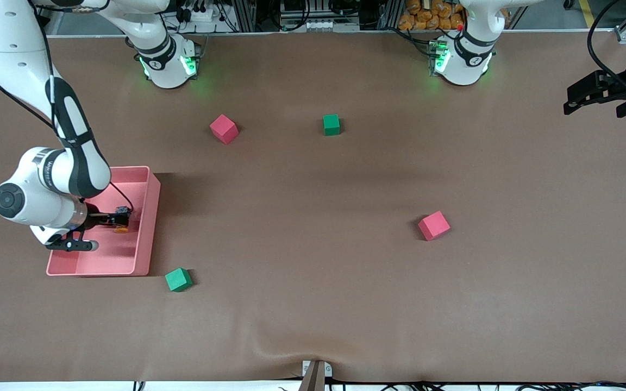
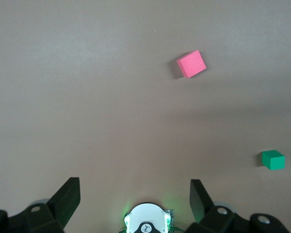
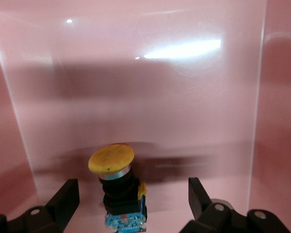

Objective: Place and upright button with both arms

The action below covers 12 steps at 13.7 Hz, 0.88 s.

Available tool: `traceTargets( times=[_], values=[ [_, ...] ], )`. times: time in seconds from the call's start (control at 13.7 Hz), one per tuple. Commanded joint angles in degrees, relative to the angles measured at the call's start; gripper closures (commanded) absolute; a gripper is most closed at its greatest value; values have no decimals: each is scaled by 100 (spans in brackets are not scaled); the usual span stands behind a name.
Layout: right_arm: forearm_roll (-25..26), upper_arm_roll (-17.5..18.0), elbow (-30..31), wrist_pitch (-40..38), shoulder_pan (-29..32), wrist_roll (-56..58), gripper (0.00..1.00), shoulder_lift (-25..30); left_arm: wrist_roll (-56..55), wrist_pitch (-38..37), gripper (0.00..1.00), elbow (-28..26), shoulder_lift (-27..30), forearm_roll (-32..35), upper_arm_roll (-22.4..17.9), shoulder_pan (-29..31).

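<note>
The button (image 3: 119,189) has an orange cap and a black body with a blue base. It lies inside the pink bin (image 1: 152,209), its cap toward the front camera, and shows in the front view (image 1: 121,221) too. My right gripper (image 3: 133,194) is down in the bin, open, with one finger on each side of the button and a gap on both sides; the front view shows it (image 1: 111,220) too. My left gripper (image 2: 134,194) is open and empty, and waits in the air at the left arm's end of the table (image 1: 579,98).
The bin's pink wall (image 3: 136,87) stands close ahead of the right gripper. On the brown table are a red cube (image 1: 224,128), a green cube (image 1: 331,124), another red cube (image 1: 433,225) and a green cube (image 1: 178,279) beside the bin.
</note>
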<state>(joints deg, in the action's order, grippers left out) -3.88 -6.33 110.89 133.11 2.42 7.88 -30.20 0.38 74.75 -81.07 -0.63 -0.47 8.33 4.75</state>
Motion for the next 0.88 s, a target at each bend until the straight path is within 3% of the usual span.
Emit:
traceTargets(
  times=[0.0, 0.22, 0.37, 0.59, 0.73, 0.8],
  values=[
    [-243, 36, 117, 215, 48, 206, 0, -47, 41, -110, 0, 13, 80, 82, 46, 44],
    [-429, 36, 117, 285, 48, 293, 2, -143, 41, -110, 0, 4, 80, 82, 46, 53],
    [-429, 36, 108, 347, 65, 381, 11, -187, 50, -119, 0, 13, 80, 82, 37, 53],
    [-429, 36, 73, 312, 65, 496, 72, -188, 50, -127, 0, 4, 80, 82, 37, 53],
    [-429, 36, 47, 259, 83, 670, 100, -162, 59, -145, 0, 13, 80, 82, 37, 62],
    [-429, 27, 21, 233, 92, 741, 100, -153, 59, -145, 0, 13, 80, 82, 28, 62]
  ],
)
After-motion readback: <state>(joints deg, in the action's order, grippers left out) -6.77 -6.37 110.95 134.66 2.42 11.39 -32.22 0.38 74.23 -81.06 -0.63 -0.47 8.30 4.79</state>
